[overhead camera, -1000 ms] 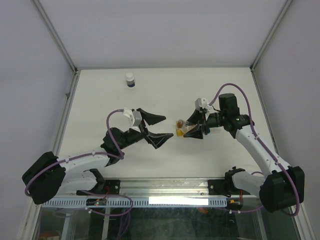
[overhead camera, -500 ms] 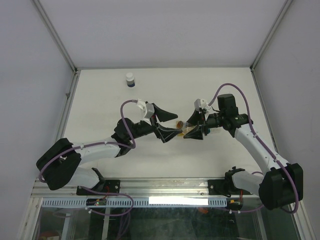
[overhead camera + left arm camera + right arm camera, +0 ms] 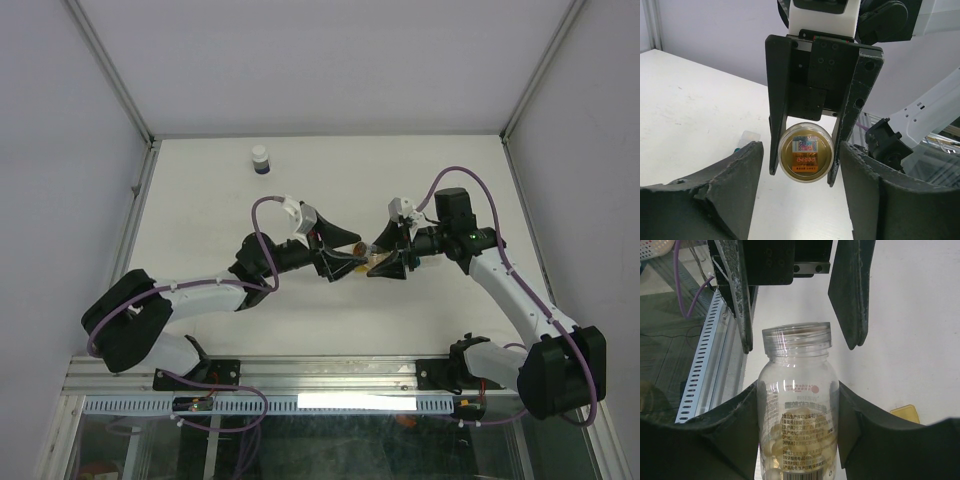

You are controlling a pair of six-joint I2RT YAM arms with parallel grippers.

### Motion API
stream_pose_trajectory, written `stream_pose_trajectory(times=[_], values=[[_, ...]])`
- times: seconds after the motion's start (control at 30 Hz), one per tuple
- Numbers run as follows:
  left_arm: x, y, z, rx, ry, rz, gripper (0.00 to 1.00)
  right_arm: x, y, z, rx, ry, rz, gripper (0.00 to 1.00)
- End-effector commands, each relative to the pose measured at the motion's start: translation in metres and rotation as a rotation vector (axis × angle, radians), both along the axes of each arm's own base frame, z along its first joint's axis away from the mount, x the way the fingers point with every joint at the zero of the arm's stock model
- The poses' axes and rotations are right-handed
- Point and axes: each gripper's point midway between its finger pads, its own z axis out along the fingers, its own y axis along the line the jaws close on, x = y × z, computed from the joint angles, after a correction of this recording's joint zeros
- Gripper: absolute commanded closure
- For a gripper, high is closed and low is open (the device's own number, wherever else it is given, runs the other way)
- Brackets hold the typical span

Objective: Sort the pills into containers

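My right gripper [image 3: 378,258] [image 3: 797,390] is shut on a clear pill bottle [image 3: 796,405], held level above the table, with pale yellow pills [image 3: 790,450] inside. Its gold-topped cap [image 3: 806,152] faces my left gripper [image 3: 350,255] [image 3: 800,165]. That gripper is open, a finger on each side of the cap with a gap both ways. The containers lie on the table under the bottle. Only a yellow corner [image 3: 905,415] shows in the right wrist view and a clear-and-teal end [image 3: 747,139] in the left wrist view. From above they are mostly hidden.
A small white-capped, dark-bottomed bottle [image 3: 260,160] stands at the back left of the white table [image 3: 200,200]. Metal frame posts and grey walls border the table on three sides, and both arm bases sit on the near rail.
My left arm has swung right to the bottle's cap end and its jaws have narrowed around the cap. The right arm and bottle have not moved.
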Motion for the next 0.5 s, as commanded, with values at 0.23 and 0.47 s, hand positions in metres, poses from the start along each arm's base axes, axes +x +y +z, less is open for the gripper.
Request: stream_pose_trajectory(times=[0.23,0.47], values=[[0.0,-0.006,0.027,-0.052,0.011,-0.036,0.66,0.003,0.004,0.019,0.038,-0.056,0.03,1.0],[0.007,-0.002,0.02,-0.073,0.149,0.012,0.99,0.012,0.004,0.016,0.014,-0.044,-0.021,1.0]])
